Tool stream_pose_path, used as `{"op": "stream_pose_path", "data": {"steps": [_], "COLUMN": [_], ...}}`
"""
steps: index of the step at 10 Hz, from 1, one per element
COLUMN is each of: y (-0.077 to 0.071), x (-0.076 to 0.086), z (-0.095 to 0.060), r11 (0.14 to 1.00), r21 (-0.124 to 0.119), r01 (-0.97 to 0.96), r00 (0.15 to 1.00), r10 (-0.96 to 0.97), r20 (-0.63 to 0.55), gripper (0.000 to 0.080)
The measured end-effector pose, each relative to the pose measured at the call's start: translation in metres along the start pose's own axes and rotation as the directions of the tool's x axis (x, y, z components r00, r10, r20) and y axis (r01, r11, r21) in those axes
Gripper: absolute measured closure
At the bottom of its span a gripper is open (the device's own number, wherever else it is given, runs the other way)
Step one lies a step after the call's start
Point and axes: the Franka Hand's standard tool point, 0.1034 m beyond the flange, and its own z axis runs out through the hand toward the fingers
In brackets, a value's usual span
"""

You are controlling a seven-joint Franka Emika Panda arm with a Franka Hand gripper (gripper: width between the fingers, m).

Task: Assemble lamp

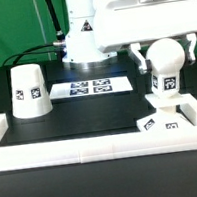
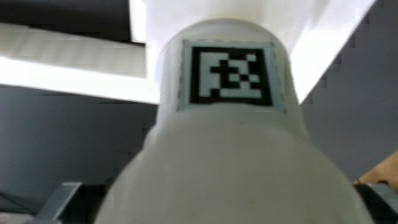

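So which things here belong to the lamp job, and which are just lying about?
Job:
white tapered cup-shaped plastic shade
white round-topped plastic bulb
flared white plastic base

Just lying about:
thin flat white marker board
white rail edging the black table

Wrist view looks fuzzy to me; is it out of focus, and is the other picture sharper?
Wrist view: the bulb fills the frame so close that its edges and tag look soft; exterior view: sharper, and the white shade and bulb stand out against the black table.
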Motion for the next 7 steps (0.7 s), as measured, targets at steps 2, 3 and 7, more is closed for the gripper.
{"op": "stream_pose_path", "data": {"steps": [2,3,7], "y": [-0.0015,-0.0015,-0.0007], "x": [0.001,0.0009,0.0008], "z": [0.0004,0.0004,0.0002], "r11": [1.0,1.0,1.0], "r21": [0.004,0.004,0.003], "r01": [0.001,0.001,0.001], "r00": [1.0,1.0,1.0], "r10": [-0.001,-0.001,-0.001], "r20": [0.007,0.008,0.01], "gripper": [0.0223,0.0223,0.0104]}}
